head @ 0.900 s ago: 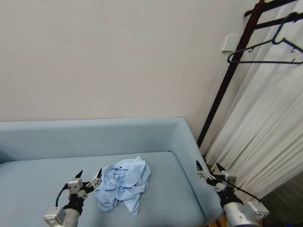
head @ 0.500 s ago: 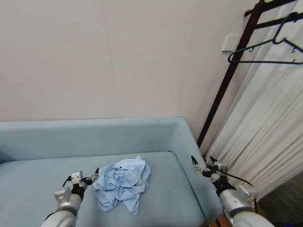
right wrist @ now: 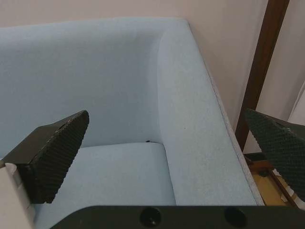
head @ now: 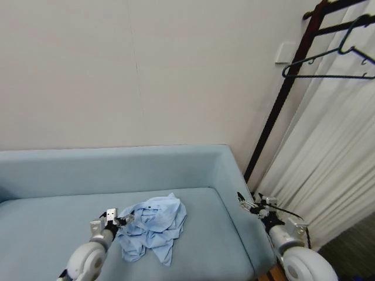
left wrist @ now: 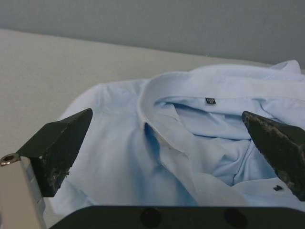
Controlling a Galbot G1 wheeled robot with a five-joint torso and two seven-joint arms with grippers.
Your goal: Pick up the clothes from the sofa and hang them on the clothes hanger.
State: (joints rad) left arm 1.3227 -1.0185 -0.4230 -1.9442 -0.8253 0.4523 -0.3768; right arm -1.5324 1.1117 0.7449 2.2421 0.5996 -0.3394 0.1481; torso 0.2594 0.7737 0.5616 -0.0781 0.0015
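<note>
Down on the sofa (head: 58, 170) seat, on our left side, the left gripper (head: 119, 218) sits low at the edge of the crumpled light-blue shirt (head: 153, 225), and its 2 fingers are spread wide. We cannot tell whether a fingertip is touching the cloth.

The left wrist view puts the collar (left wrist: 157, 90) right between those open fingers, and that looks to us like the place to bite. A pinch on the collar band should catch a firm fold and not 1 loose layer, and it would leave the shirt hanging neck-up, which suits the hanger. We would sink the tips just into the fabric and keep off the cushion beneath, close squarely across the band, then lift straight up so that the sleeves trail free and do not drag across the seat. The risk, as we judge it, is a shallow bite that lets this smooth cloth slide out.

Moving right, the shirt lies in a heap on the seat, about midway along what we see of it and short of the armrest (head: 231, 175). Over that armrest hovers the right gripper (head: 252, 202), claws apart and holding nothing, well clear of the shirt.

Farther right stands the dark rack (head: 278, 111) beyond the sofa's end. The black hanger (head: 328, 61) hangs high on it, bare, so the lift needs plenty of height.
</note>
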